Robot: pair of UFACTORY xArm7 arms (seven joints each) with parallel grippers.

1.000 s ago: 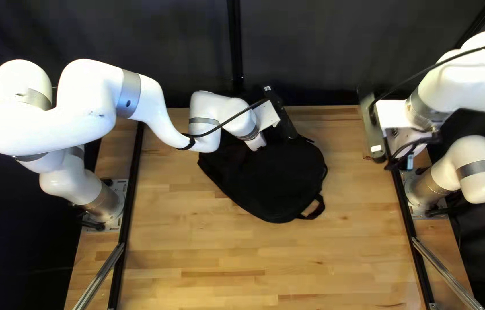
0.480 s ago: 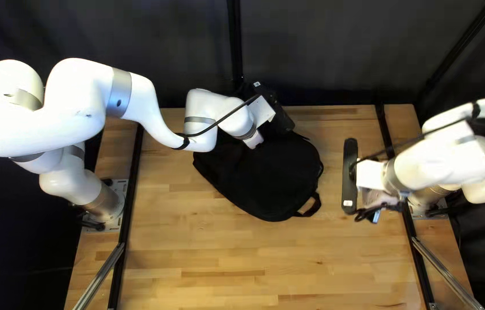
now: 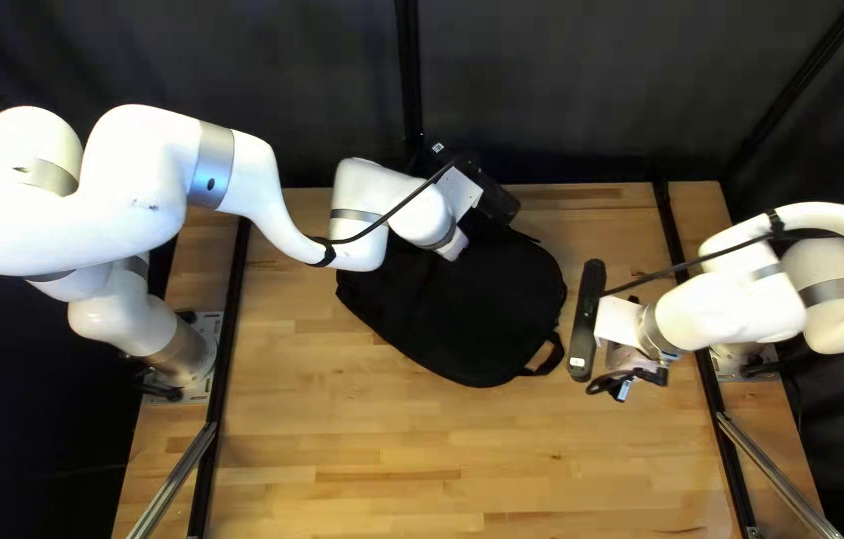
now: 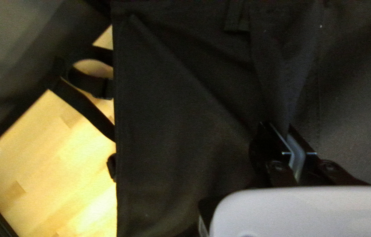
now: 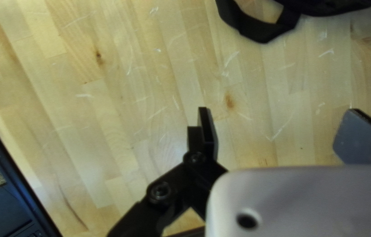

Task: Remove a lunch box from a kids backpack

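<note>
Right gripper (image 3: 631, 379), one: shifting inward since the earlier frame, now hovering near the handle (image 3: 550, 357) of the backpack, its two fingers standing wide apart. Backpack (image 3: 462, 319), black, one: lying on the wooden table (image 3: 392, 429), toward the far edge. Left gripper (image 3: 489, 195), one: clamping together on a fold of the backpack's cloth.

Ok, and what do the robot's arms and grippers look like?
The left arm and right arm are white and rounded, with grey bands and black cables; a small blue mark shows on the right arm. The left gripper and right gripper have black links and fingers; one right pad is grey.
</note>
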